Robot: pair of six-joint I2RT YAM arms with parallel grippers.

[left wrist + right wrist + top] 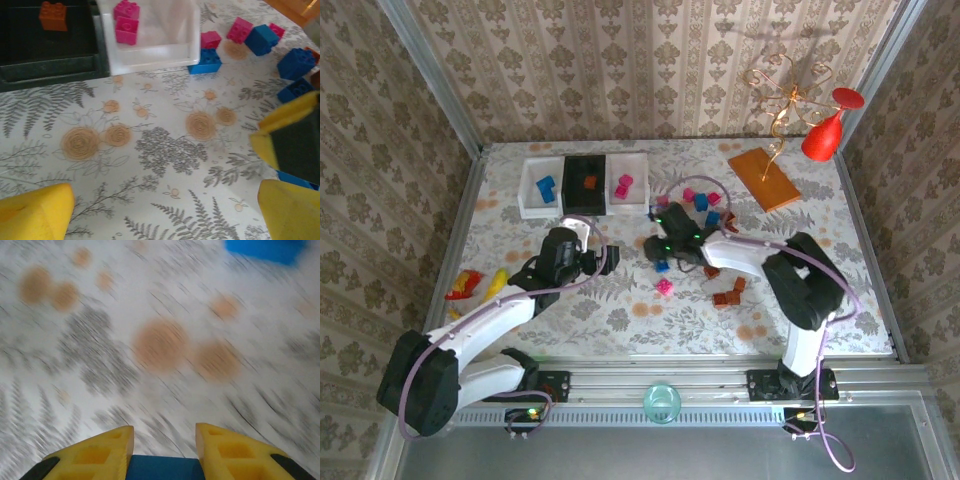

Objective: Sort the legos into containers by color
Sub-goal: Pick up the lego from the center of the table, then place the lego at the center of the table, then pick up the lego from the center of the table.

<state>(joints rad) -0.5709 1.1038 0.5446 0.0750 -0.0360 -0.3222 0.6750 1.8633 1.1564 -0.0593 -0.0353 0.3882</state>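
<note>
Near the back left of the table [620,320] the three containers stand in a row. The left white container [532,170] holds blue bricks, the black container [578,198] holds one orange-brown brick, and the right white container [635,200] holds pink bricks. So the sorting has begun, but I judge it is in the early part. A mixed pink and blue group [700,203] lies loose just right of the trays. The orange-brown group [728,292] waits nearer the arms, with a single pink brick [664,286] beside it.

The right gripper [164,440] is clenched on a blue brick [165,467], low over the tablecloth in the middle of the table, in front of the right white container. This brick belongs in the left white container, which is two trays away. The wrist view is blurred and cuts the brick off. Its short side seems to run across, from one finger to the other, but I cannot say which way its studs point.

The left gripper [165,200] hangs spread wide and grasps nothing, facing the trays.
</note>
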